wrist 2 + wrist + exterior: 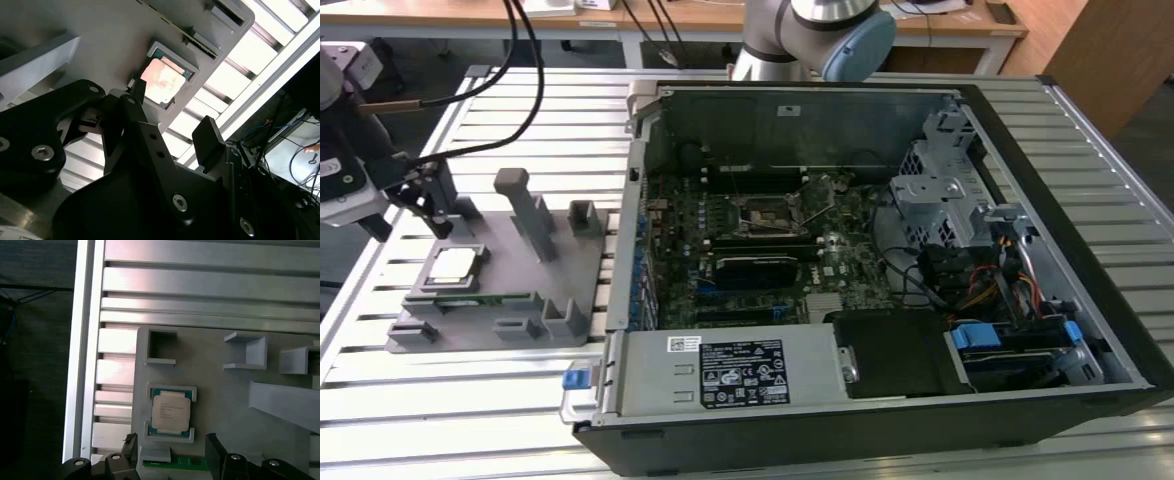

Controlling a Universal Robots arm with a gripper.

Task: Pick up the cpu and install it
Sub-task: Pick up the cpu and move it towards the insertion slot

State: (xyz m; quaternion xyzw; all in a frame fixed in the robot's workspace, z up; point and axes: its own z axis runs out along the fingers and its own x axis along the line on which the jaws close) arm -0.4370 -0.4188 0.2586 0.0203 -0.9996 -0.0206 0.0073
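Note:
The cpu [454,265], a small square chip with a shiny silver top, lies flat in a recess of the grey holder block [520,290] at the exterior view's left. In both wrist views the cpu [170,412] [162,80] sits in its framed pocket. My gripper [407,215] hangs above the block's far left corner, a little short of the chip. It is open, and its black fingertips [131,444] stand apart with nothing between them. The gripper [172,117] [171,447] is clear of the chip. The motherboard's socket [767,210] lies inside the open computer case [1121,330].
A green memory stick [474,297] [175,462] lies in a slot of the holder beside the cpu. Upright posts [523,210] rise from the block. Both block and case rest on a slatted aluminium table [480,410]. Black cables [520,60] hang near the arm.

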